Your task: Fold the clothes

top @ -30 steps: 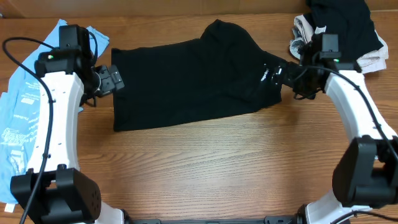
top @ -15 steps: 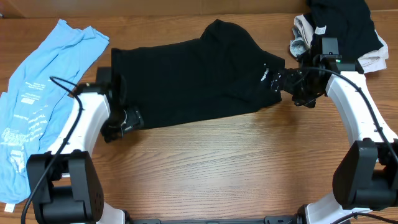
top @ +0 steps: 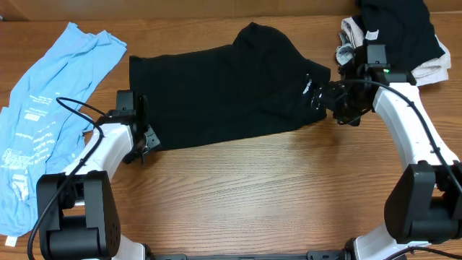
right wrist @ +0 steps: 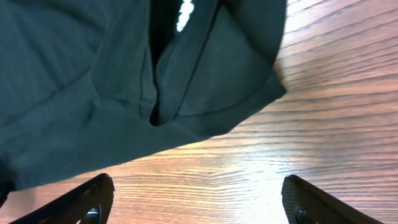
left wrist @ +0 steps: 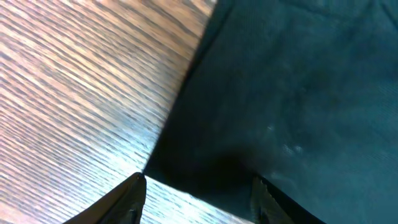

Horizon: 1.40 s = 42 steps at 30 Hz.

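A large black garment lies spread on the wooden table, with a small white logo print near its right edge. My left gripper is open at the garment's front left corner; the left wrist view shows the black cloth corner between the finger tips. My right gripper is open at the garment's right end. In the right wrist view its fingers straddle bare wood just short of the folded black sleeve with the white print.
A light blue garment lies along the table's left side. A pile of black and pale clothes sits at the back right corner, close behind the right arm. Bare wood fills the front of the table.
My left arm has come down from above the garment's left edge to its front left corner. The right gripper has edged slightly left toward the sleeve. The garment has not moved.
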{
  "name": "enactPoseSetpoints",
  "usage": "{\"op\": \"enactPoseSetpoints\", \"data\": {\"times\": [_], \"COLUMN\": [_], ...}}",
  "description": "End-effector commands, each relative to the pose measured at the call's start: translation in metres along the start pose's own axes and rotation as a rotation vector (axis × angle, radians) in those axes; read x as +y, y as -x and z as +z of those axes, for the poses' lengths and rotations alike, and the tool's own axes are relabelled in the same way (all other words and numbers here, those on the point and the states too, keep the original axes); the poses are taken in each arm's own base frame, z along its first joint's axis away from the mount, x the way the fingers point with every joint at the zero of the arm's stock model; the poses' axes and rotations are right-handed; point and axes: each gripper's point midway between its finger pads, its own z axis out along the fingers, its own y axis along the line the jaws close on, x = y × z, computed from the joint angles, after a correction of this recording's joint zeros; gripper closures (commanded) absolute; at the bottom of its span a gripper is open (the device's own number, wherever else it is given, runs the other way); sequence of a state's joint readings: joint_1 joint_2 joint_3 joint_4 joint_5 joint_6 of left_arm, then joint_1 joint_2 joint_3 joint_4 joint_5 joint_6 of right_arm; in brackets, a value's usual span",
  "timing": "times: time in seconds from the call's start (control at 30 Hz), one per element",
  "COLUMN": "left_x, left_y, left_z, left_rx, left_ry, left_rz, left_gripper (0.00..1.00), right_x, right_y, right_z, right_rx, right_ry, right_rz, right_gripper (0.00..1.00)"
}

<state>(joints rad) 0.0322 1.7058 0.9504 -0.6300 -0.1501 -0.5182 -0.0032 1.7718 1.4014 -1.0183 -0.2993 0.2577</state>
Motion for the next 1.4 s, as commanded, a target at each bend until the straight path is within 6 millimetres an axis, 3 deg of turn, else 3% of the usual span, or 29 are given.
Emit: {"op": "enactPoseSetpoints", "data": {"times": [0.0, 0.23, 0.47, 0.53, 0.57, 0.73, 0.97, 1.07, 1.37], "left_x": [0.011, 0.018, 0.015, 0.016, 0.016, 0.017, 0.019, 0.012, 0.008], "left_y": [-0.001, 0.001, -0.002, -0.004, -0.004, -0.005, -0.009, -0.013, -0.019], "left_z": [0.005, 0.011, 0.024, 0.027, 0.028, 0.028, 0.027, 0.028, 0.028], "left_rx": [-0.013, -0.051, -0.033, -0.022, -0.020, -0.017, -0.001, 0.023, 0.052], "left_ry": [0.055, 0.091, 0.088, 0.095, 0.096, 0.098, 0.105, 0.066, 0.038], "left_rz": [-0.014, -0.023, -0.020, -0.018, -0.017, -0.017, -0.013, -0.014, -0.014], "left_gripper": [0.44, 0.42, 0.69, 0.94, 0.96, 0.96, 0.96, 0.96, 0.96], "right_x": [0.005, 0.002, -0.001, -0.006, -0.008, -0.015, -0.030, -0.033, -0.038], "right_y": [-0.002, -0.001, -0.001, -0.003, -0.004, -0.006, -0.006, 0.003, 0.011], "right_z": [-0.001, -0.001, -0.001, -0.001, -0.001, 0.003, 0.044, 0.056, 0.073], "right_rx": [-0.007, -0.014, -0.016, -0.011, -0.008, -0.007, -0.051, -0.116, -0.212], "right_ry": [-0.004, -0.033, -0.047, -0.078, -0.084, -0.114, -0.100, -0.094, -0.070], "right_rz": [-0.022, -0.027, -0.025, -0.021, -0.020, -0.016, -0.025, -0.041, -0.057], "right_gripper": [0.10, 0.10, 0.17, 0.22, 0.23, 0.23, 0.34, 0.36, 0.46]}}
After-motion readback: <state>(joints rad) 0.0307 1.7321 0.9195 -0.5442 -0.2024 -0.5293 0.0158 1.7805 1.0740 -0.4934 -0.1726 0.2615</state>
